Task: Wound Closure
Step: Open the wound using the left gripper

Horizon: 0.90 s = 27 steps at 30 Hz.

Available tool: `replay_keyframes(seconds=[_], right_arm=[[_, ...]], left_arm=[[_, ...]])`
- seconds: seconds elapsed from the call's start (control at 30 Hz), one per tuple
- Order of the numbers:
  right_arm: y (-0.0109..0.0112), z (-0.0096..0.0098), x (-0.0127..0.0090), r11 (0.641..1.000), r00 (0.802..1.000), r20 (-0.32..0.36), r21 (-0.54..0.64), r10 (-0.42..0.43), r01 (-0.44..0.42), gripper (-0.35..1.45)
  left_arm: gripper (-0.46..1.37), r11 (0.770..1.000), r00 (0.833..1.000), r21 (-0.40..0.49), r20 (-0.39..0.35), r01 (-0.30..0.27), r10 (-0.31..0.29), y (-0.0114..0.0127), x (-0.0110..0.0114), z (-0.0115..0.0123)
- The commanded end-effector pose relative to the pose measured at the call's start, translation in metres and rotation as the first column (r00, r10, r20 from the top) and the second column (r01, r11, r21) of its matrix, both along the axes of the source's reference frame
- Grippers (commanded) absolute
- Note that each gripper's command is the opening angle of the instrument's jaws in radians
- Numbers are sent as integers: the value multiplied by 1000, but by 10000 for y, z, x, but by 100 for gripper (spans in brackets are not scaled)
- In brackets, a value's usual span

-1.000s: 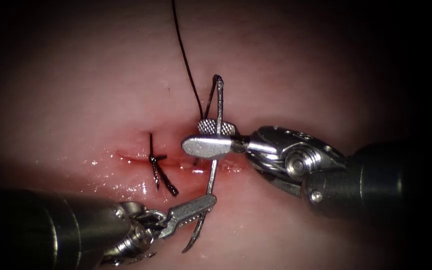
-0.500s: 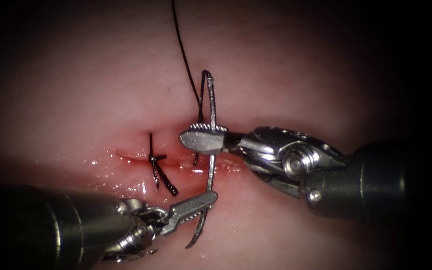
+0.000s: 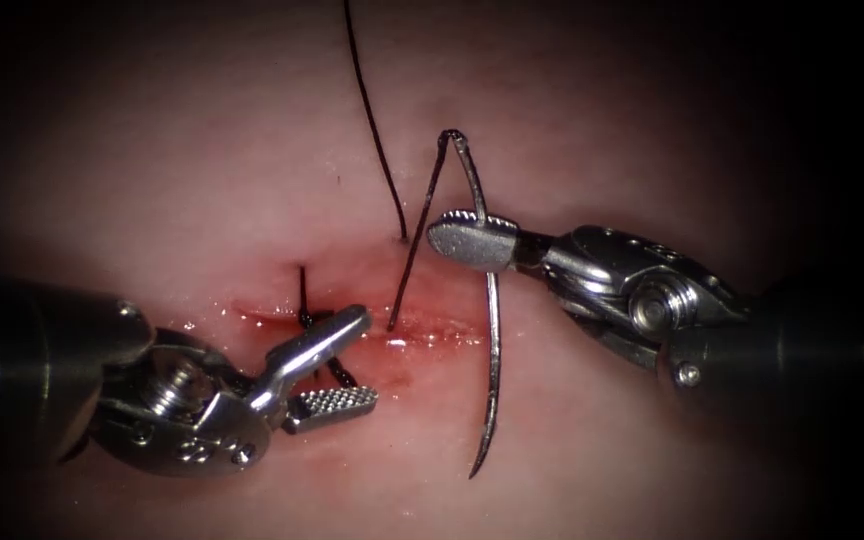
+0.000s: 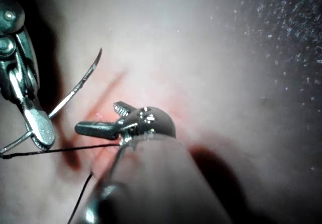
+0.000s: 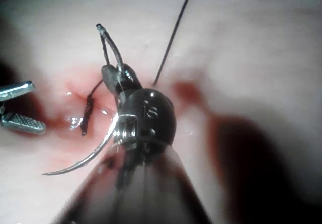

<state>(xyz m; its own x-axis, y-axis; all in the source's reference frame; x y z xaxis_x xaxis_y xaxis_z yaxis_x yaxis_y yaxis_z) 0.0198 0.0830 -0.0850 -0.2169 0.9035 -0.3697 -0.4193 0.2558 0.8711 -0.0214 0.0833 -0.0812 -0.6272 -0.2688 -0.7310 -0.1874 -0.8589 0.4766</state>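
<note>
On the tissue (image 3: 202, 150), the left tool (image 3: 327, 370) hovers with fingers apart and empty beside the knotted stitch (image 3: 310, 322), while the right tool (image 3: 472, 240), fingers clamped, holds the needle (image 3: 493, 340) near its thread (image 3: 372, 120) end, free above the cut (image 3: 432, 330).

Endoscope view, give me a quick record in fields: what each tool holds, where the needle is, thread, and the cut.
right tool: jaws shut on the curved steel needle, gripped on its upper third, nearer the thread end than the point
left tool: jaws open, holding nothing, beside the finished stitch
needle position: free of the pale pink tissue, point hanging below the cut
thin black thread: runs from the needle's swaged end down into the cut, and emerges above it
cut: horizontal, wet with red fluid
knotted black stitch: left of the needle
</note>
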Motion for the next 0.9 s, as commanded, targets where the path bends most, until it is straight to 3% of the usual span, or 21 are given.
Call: replay_keyframes(seconds=[0.03,0.27,0.37,0.47,0.57,0.7,0.77,0.9], right_arm=[[-2,1,0,999,999,-34,-41,-19,17,-35],[1,3,3,995,997,-78,-101,-29,21,-35],[1,2,3,995,996,-82,-103,-25,17,-35],[1,1,2,993,996,-81,-114,-27,18,-35],[3,0,2,991,996,-90,-137,-13,0,-35],[5,-4,2,987,995,-99,-162,-8,-8,-35],[5,-5,2,986,995,-101,-168,-10,-7,-35],[7,-13,2,976,994,-113,-216,2,-26,-35]], left_arm=[[56,1000,1000,29,4,-2,2,-1,-2,3],[50,988,995,156,94,11,-26,1,-6,12],[47,972,992,234,125,-14,-16,3,-7,15],[52,938,989,341,147,-58,8,3,-7,20],[50,874,985,473,170,-112,34,6,-7,31],[48,823,992,561,123,-88,22,15,-6,46],[47,815,993,573,114,-85,24,17,-6,48],[42,772,996,632,87,-67,16,30,-5,57]])
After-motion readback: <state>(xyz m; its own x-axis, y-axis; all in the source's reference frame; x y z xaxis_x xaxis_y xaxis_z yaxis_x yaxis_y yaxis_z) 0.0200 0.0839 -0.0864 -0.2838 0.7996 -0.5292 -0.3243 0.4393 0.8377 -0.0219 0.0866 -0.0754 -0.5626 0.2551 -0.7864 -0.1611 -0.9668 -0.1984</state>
